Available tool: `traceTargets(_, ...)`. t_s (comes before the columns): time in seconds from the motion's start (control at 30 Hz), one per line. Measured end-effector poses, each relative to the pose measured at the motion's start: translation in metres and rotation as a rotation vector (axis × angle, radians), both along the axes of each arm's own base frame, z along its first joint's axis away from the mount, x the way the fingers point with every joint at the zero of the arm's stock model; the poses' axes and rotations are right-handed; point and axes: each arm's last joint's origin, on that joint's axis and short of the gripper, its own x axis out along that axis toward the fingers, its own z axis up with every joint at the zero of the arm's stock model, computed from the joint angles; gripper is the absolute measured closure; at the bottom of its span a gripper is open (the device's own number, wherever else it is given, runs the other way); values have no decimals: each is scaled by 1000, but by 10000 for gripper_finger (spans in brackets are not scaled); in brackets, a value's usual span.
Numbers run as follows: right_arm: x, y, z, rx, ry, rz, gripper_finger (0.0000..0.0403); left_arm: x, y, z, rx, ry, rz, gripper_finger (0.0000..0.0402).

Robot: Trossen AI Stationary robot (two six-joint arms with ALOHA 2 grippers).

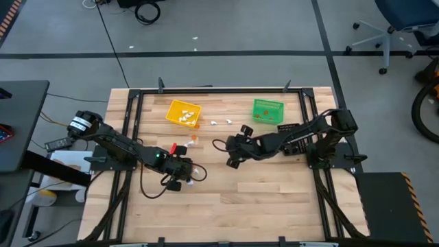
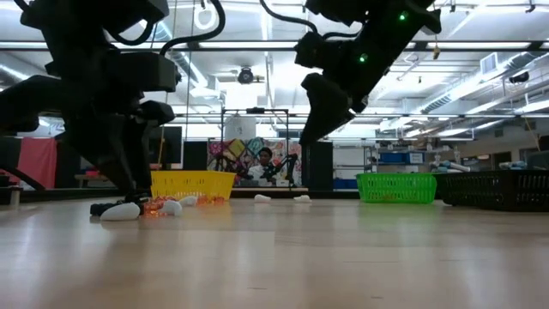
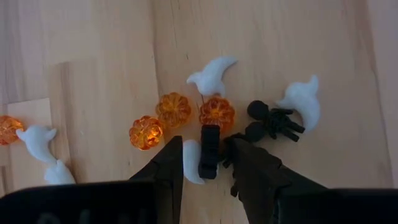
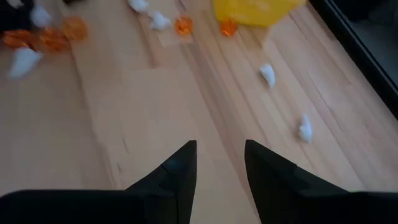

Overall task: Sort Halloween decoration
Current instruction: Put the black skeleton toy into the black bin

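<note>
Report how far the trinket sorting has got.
Done: a few white trinkets lie in the yellow bin. In hand: the left gripper is open, down around a small black piece in the pile. The right gripper hangs open, empty. Left: pumpkins, ghosts and black spiders on the table.

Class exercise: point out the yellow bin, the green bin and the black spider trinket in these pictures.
yellow bin (image 1: 180, 108): high view, on its rim.
green bin (image 2: 396, 187): low view, on its front wall.
black spider trinket (image 3: 275, 120): left wrist view, on its body, beside a white ghost.
</note>
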Motion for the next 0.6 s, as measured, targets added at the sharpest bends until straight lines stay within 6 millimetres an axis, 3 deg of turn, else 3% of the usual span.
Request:
traceTargets(0.37, 3, 10, 4, -12, -48, 47, 263, 0, 0, 0, -4, 0, 2, 357)
traceTargets(0.6, 3, 11, 4, -11, -51, 47, 263, 3, -2, -5, -6, 5, -2, 346)
